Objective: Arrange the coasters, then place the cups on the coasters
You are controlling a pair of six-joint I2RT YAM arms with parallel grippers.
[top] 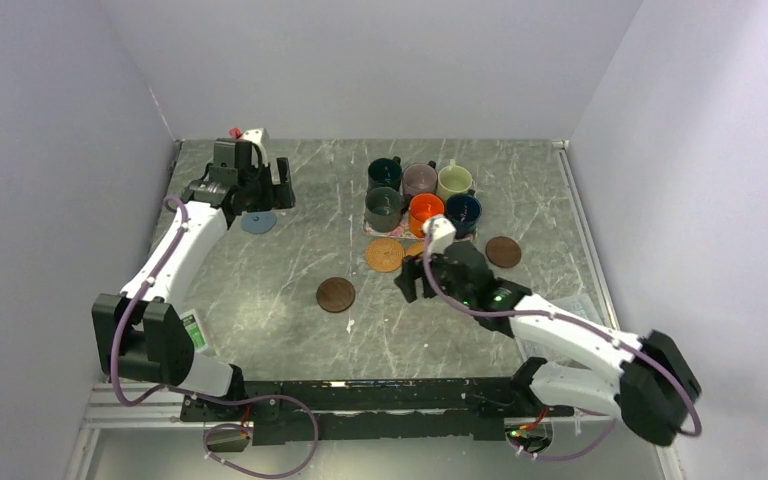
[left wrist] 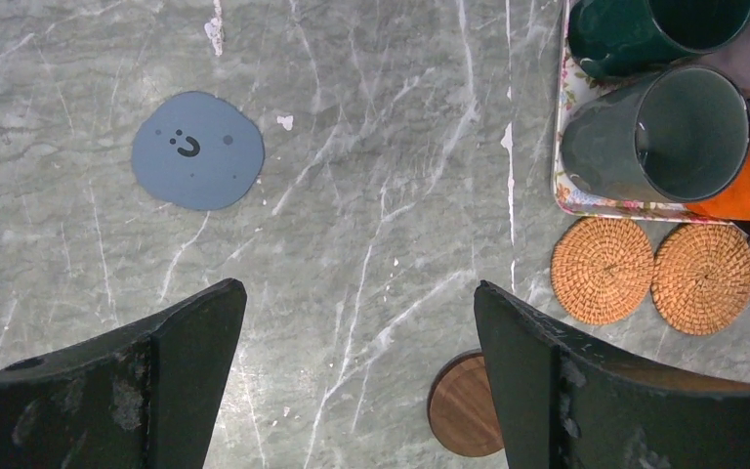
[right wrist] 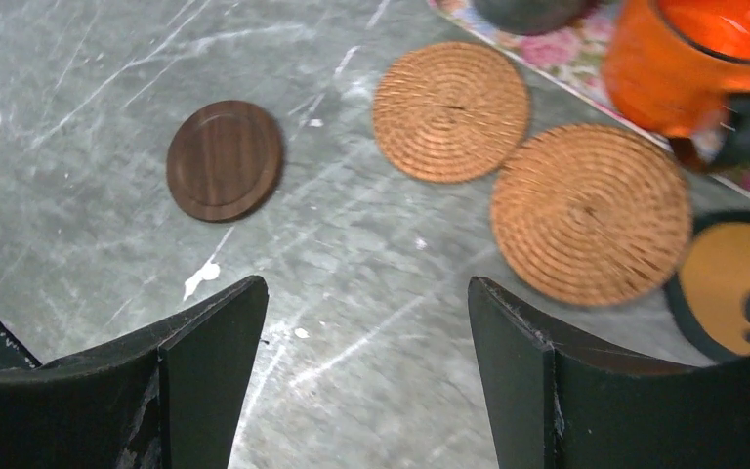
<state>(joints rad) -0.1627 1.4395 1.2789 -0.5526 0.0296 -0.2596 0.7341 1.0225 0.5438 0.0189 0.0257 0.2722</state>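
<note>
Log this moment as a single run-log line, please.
left gripper open, empty, near grey-blue coaster | right gripper open, empty, beside tan woven coasters | cups grouped on floral mat

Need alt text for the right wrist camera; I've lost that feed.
The right gripper hangs open and empty over the table. Ahead lie a dark brown coaster, two tan woven coasters side by side and a black coaster with yellow centre; an orange mug stands on the floral mat.
</note>
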